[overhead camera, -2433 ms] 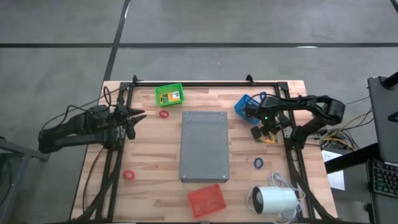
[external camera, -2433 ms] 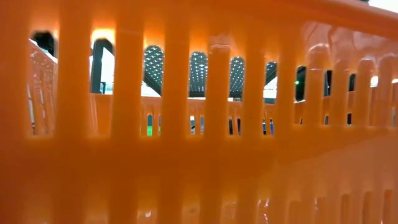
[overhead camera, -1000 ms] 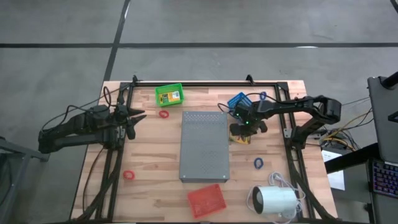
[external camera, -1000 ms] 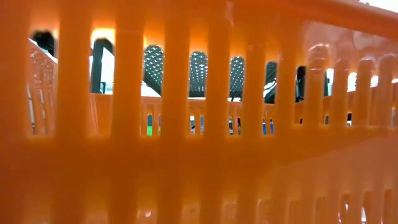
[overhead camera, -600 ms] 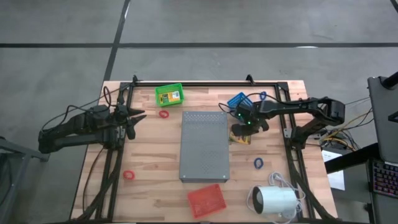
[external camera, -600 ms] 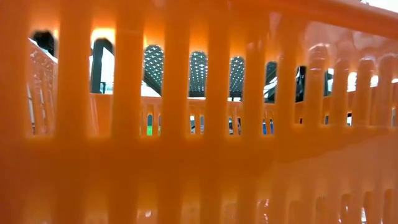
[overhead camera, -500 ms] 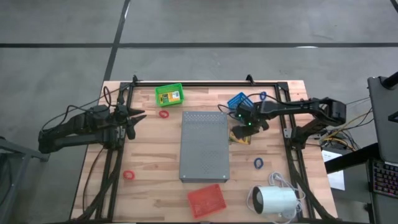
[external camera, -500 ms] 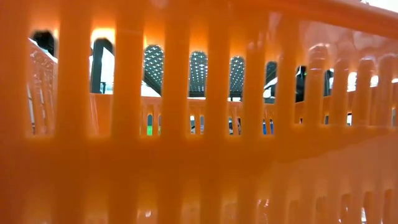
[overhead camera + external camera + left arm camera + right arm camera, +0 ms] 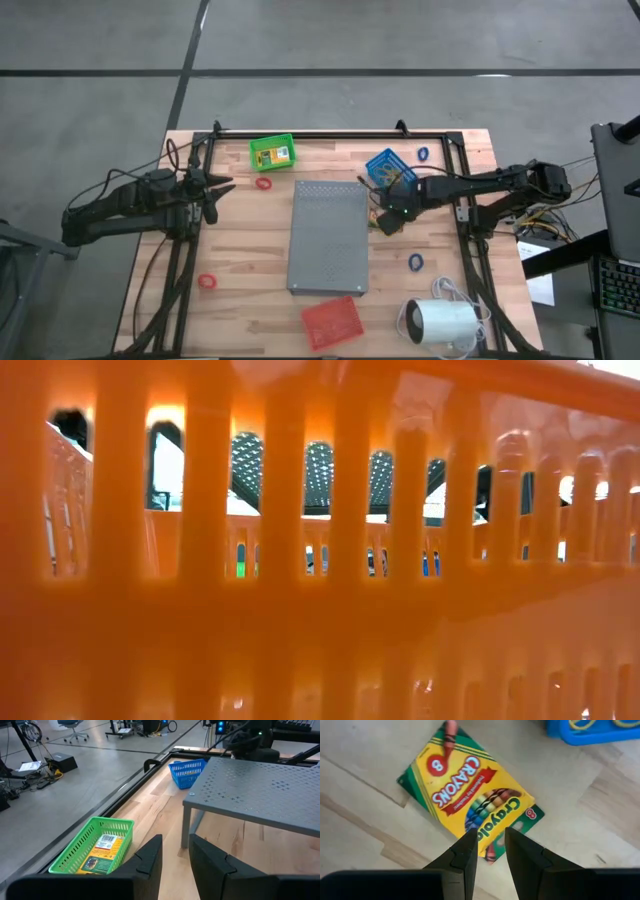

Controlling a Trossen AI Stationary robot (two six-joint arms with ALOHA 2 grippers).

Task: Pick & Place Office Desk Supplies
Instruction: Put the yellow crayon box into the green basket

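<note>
Yellow crayon box (image 9: 472, 802) is lying flat on the wooden surface (image 9: 240, 250), just beside the right edge of the grey perforated slab (image 9: 328, 236). I am seeing the right gripper (image 9: 385, 222) hanging directly over it; in the right wrist view its jaws are standing narrowly apart above the box's lower edge, gripping nothing, though I cannot tell whether the tips are touching the box. The blue basket (image 9: 385, 166) is sitting just behind the box, with thin bands inside (image 9: 580, 724). A second crayon box (image 9: 102, 851) is lying in the green basket (image 9: 272, 153) near the surface's far edge. One red rubber ring (image 9: 264, 183) is resting by the green basket, another (image 9: 207, 282) on the near left; blue rings are sitting at (image 9: 415, 262) and (image 9: 422, 154). The left gripper (image 9: 215, 190) is waiting at the left side, jaws narrowly parted and empty. The red basket (image 9: 331, 321) is blocking the low view. The white cylinder (image 9: 440, 322) is lying at the near right.
</note>
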